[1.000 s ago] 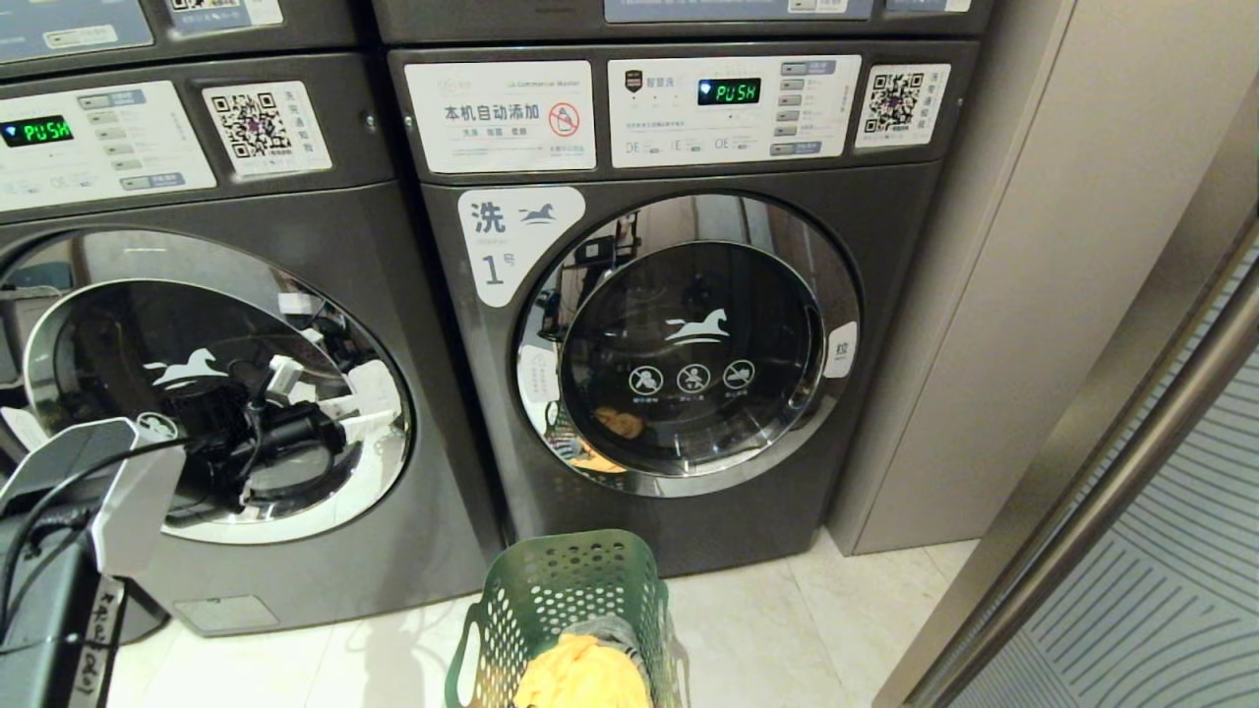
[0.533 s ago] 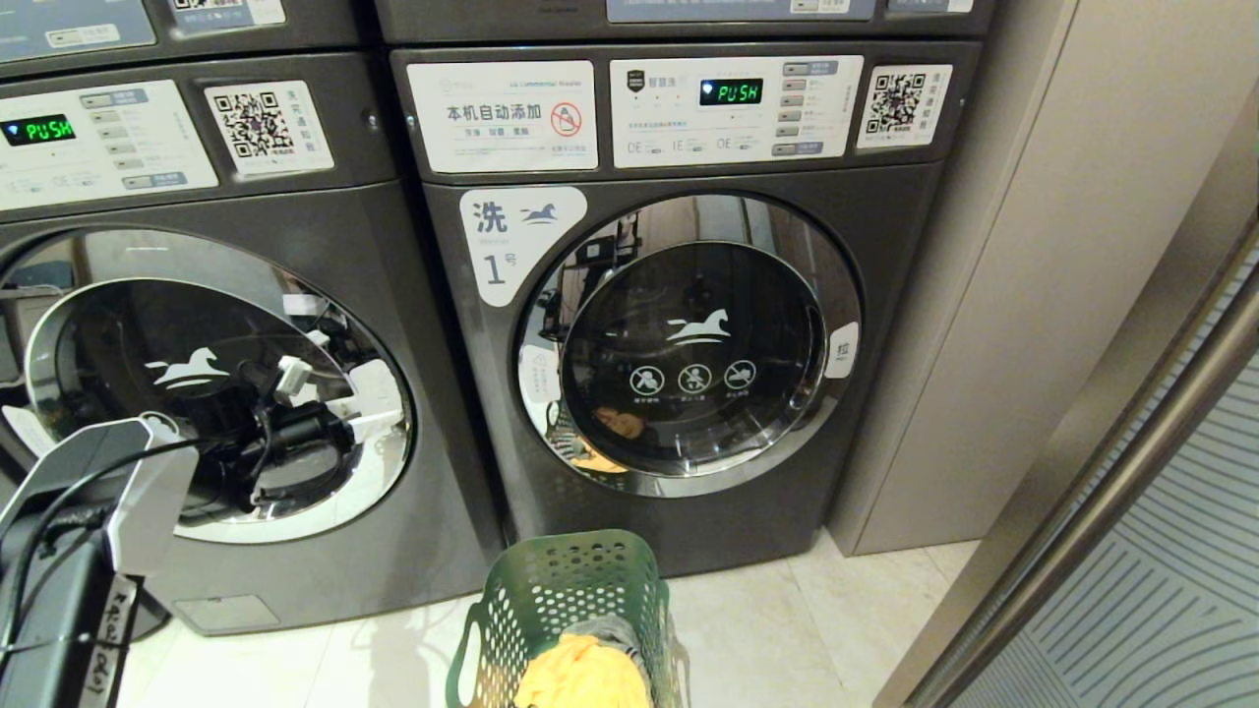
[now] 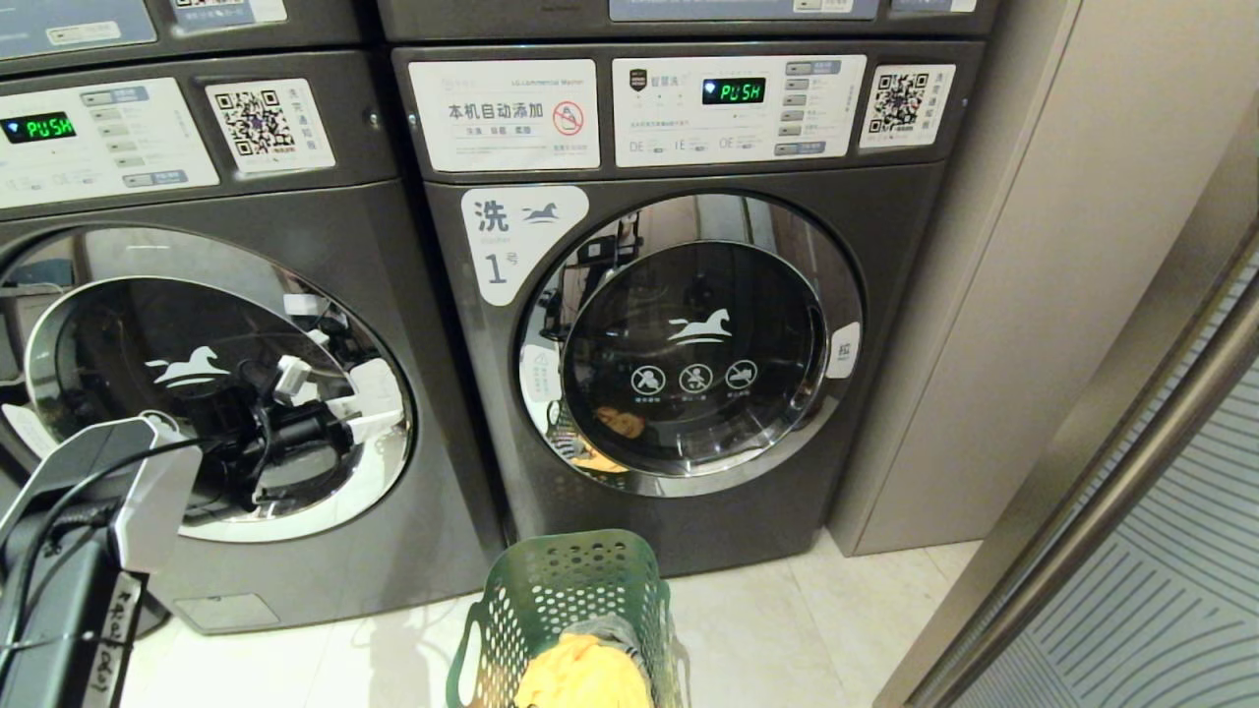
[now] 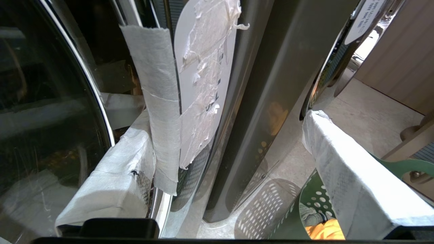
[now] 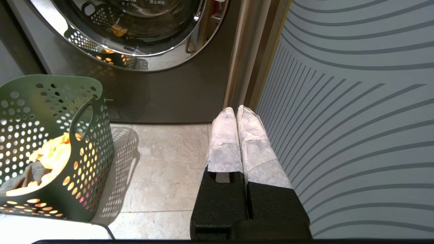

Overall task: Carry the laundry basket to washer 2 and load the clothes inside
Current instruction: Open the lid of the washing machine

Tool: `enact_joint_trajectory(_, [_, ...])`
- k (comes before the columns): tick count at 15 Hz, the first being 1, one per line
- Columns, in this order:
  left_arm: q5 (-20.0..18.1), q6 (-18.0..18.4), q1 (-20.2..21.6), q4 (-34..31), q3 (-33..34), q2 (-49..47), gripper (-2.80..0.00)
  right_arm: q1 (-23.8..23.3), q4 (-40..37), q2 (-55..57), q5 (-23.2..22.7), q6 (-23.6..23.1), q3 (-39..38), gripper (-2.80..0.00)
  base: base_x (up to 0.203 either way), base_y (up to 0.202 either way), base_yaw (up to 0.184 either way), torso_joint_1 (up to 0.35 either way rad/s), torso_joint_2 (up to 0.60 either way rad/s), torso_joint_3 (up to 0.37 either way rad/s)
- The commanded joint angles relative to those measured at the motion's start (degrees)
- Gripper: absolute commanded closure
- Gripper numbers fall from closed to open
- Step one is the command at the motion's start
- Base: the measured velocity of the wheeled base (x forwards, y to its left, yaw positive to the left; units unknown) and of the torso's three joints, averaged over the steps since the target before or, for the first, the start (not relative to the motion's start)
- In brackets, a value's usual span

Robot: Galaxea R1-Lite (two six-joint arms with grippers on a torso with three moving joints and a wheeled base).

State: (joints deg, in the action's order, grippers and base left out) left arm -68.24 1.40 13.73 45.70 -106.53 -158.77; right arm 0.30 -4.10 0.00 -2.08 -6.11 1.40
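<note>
Our left pincer (image 4: 220,142), fingers spread wide and empty, straddles the taped door edge of the left washer (image 3: 197,383). We judge it may slip off. To its right sits the basket (image 3: 566,619); right pincer (image 5: 237,113) pressed shut.

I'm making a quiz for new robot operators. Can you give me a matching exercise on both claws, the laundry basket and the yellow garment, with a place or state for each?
Things:
1. left claw
2. right claw
3. laundry basket
4. yellow garment

Places or states:
A. shut, low beside the striped panel
B. open, at the left-hand washer's door
C. on the floor before washer 1
D. inside the basket

Pairs: 1-B, 2-A, 3-C, 4-D
</note>
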Motion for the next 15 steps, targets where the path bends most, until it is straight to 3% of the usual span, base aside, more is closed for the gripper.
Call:
enact_joint_trajectory(1, [-1.42,0.0,-1.35,0.4,0.1,0.42,-2.8,0.05,-0.03,0.09,-0.02,-0.04,0.0,0.0,0.0,0.0,0.0,0.0,0.0,0.0])
enact_joint_trajectory(7, [-4.37,0.0,-1.42,2.5,1.46,0.59,-2.8,0.05,-0.03,0.09,-0.02,-0.04,0.0,0.0,0.0,0.0,0.0,0.0,0.0,0.0])
enact_joint_trajectory(11, [-6.46,0.0,-0.72,5.1,5.81,1.88,-2.8,0.05,-0.03,0.09,-0.02,-0.04,0.0,0.0,0.0,0.0,0.0,0.0,0.0,0.0])
enact_joint_trajectory(15, [-6.55,0.09,-0.46,5.98,7.57,2.32,-2.8,0.05,-0.03,0.09,-0.02,-0.04,0.0,0.0,0.0,0.0,0.0,0.0,0.0,0.0])
